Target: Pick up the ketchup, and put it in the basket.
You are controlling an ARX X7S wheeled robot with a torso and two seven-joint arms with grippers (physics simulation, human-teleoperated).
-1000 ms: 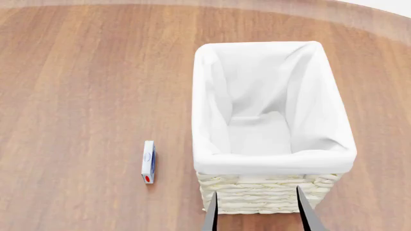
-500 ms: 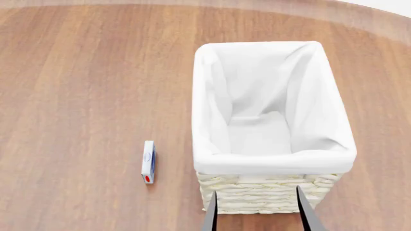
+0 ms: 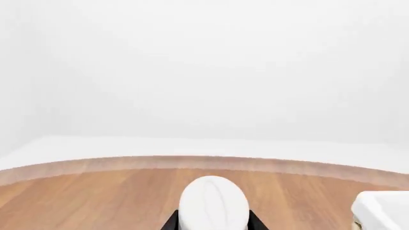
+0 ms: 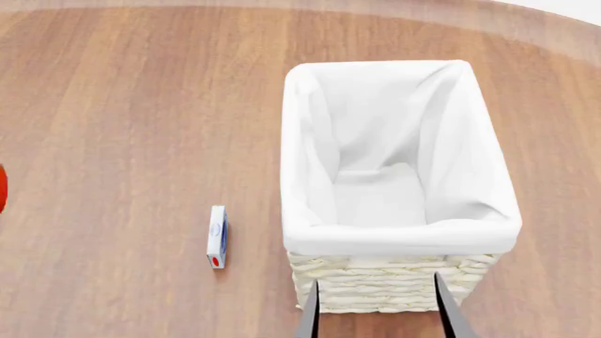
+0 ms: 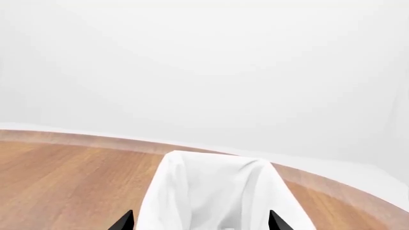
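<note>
The ketchup shows in the left wrist view only as its white cap [image 3: 213, 201], which sits between the two black fingers [image 3: 170, 223] of my left gripper [image 3: 213, 224]; the gripper is shut on it. At the left edge of the head view a red sliver of the ketchup [image 4: 2, 189] shows, and the gripper itself is out of that frame. The basket [image 4: 390, 287], cream wicker with a white lining, stands at centre right. My right gripper [image 4: 378, 313] is open at the basket's near wall, and in its own view the right gripper [image 5: 200, 222] faces the basket [image 5: 217, 191].
A small white and blue box [image 4: 217, 237] lies on the wooden table [image 4: 122, 127] left of the basket. The basket's corner [image 3: 380, 211] shows beside the cap in the left wrist view. The table's curved far edge [image 4: 526, 21] runs across the back.
A red sliver of the ketchup has come into the head view at its left edge. The basket, the box and the right gripper have not moved.
</note>
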